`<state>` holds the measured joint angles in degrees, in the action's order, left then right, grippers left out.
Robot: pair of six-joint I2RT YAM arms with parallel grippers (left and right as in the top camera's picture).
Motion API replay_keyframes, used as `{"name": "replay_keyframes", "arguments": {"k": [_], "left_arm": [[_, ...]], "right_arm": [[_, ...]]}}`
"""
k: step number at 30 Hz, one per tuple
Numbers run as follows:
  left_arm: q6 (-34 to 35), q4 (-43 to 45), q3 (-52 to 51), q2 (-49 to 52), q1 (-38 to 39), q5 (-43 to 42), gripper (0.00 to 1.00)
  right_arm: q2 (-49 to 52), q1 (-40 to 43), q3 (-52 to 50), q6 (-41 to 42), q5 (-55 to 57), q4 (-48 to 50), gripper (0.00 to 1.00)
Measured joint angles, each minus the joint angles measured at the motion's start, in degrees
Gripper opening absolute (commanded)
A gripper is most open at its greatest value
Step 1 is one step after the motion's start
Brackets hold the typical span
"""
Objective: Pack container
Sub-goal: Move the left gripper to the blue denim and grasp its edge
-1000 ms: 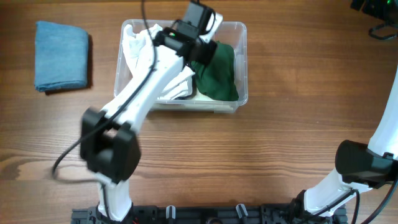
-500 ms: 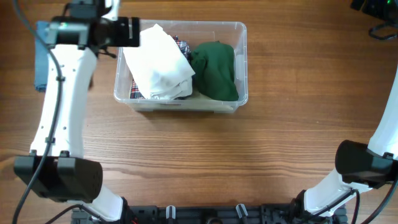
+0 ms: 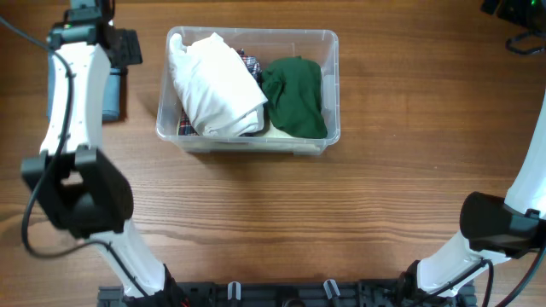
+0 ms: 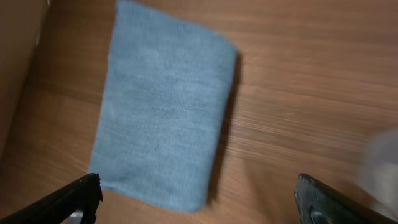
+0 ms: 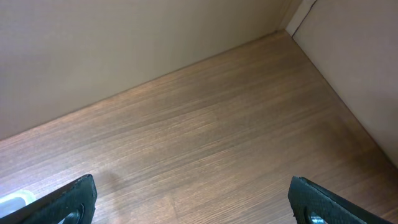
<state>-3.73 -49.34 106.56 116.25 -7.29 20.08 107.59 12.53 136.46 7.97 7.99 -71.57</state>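
The container [image 3: 331,85], a clear plastic bin, stands at the table's middle back. It holds a white cloth [image 3: 217,85] on the left, a green cloth [image 3: 296,95] on the right and a bit of plaid fabric [image 3: 247,60] between them. A folded blue cloth [image 4: 165,106] lies flat on the wood to the left of the bin, and my left arm [image 3: 72,77] covers most of it from above. My left gripper [image 4: 199,199] hangs open above the cloth, holding nothing. My right gripper [image 5: 196,199] is open over bare wood.
The right arm's base [image 3: 499,226] sits at the table's right front corner, far from the bin. Part of my right gripper and its cable show at the back right corner. A wall [image 5: 124,37] borders the table beyond the right gripper.
My left gripper has let go of the green cloth inside the bin, opened, and swung left to hang over the blue cloth. The right arm has stayed still.
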Motion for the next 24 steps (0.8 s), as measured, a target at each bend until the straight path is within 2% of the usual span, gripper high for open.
{"name": "replay_keyframes", "arguments": {"k": [9,24], "left_arm": [[0.6,5.4,0.0,14.0,0.0,11.1,1.00],[-1.0,9.8,0.2,20.9,0.0,21.4,0.99]], "right_arm": [[0.0,0.0,0.0,0.0,0.0,0.0,1.00],[0.0,0.0,0.0,0.0,0.0,0.0,1.00]]}}
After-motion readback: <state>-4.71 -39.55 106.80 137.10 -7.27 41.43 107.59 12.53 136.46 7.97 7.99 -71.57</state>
